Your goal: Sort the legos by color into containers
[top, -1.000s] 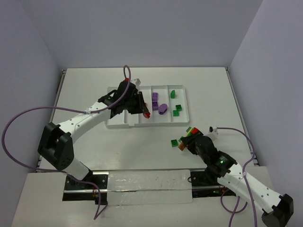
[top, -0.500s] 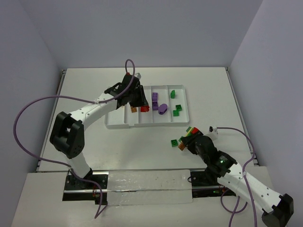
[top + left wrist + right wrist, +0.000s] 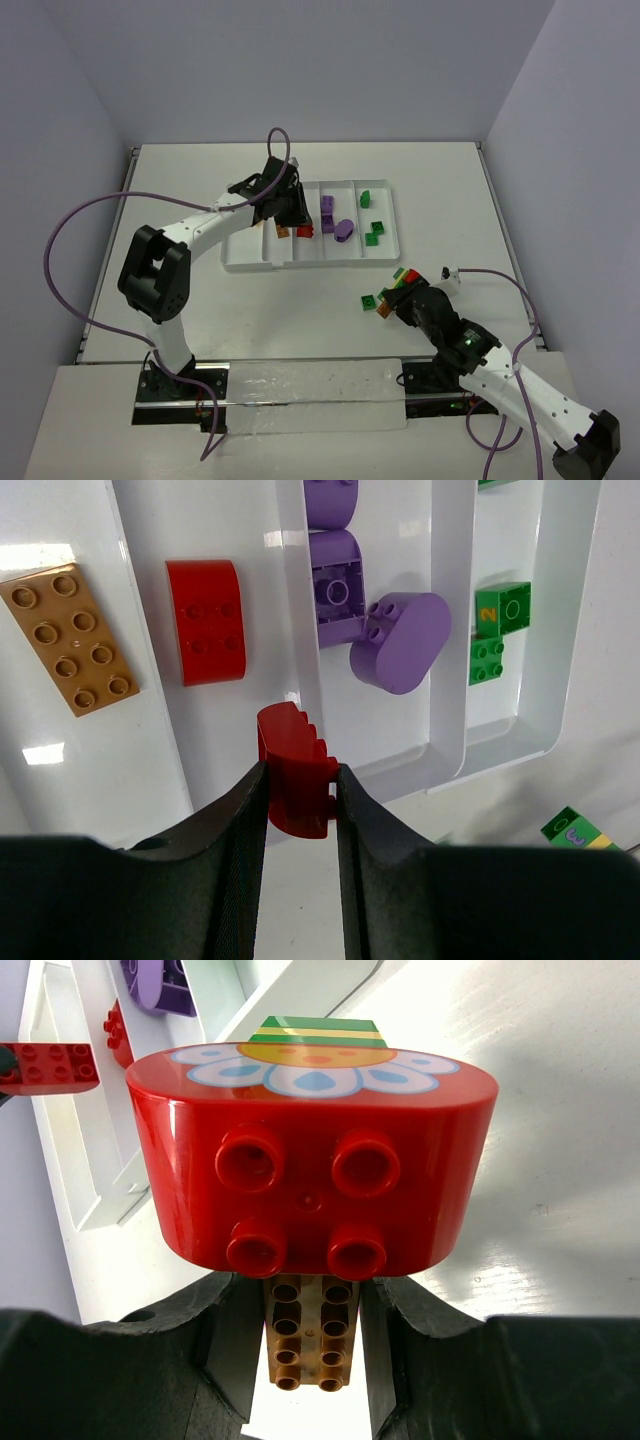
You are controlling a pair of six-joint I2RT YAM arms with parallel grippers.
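The left gripper (image 3: 300, 805) is found clamped on a ridged red brick (image 3: 292, 742), held above the near rim of the glossy white tray (image 3: 450, 630). A smooth curved red brick (image 3: 205, 620) and a flat studded tan plate (image 3: 70, 635) are noted in adjoining compartments. The right gripper (image 3: 313, 1345) is closed on an orange-brown studded brick (image 3: 312, 1310) capped by a glossy red oval brick (image 3: 310, 1190), off the tray.

A white table (image 3: 440, 180) sits boxed in by pale lilac walls: a back wall (image 3: 320, 70), a left wall (image 3: 50, 200) and a right wall (image 3: 580, 150). The light is soft and even, with faint glare on the tabletop.
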